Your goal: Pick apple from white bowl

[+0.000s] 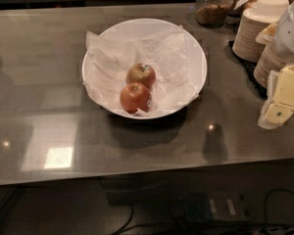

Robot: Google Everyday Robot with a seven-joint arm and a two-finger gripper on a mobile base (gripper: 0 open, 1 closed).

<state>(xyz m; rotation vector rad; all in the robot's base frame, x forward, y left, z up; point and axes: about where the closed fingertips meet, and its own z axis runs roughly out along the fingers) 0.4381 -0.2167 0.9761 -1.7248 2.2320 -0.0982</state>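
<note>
Camera view: you see the white bowl (196, 47), lined with crinkled paper (162, 49), on the grey worktop (137, 148). The apple (140, 75) with the small sticker lies near the bowl's middle, just behind a redder apple (135, 97). Your claw (280, 107) hangs at the right edge, well apart from the bowl, beside stacked paper plates (254, 33); it is wide open.

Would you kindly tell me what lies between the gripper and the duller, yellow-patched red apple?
In the camera view: crinkled white paper, the wide white bowl's rim, then bare grey countertop up to the gripper at the right edge.
</note>
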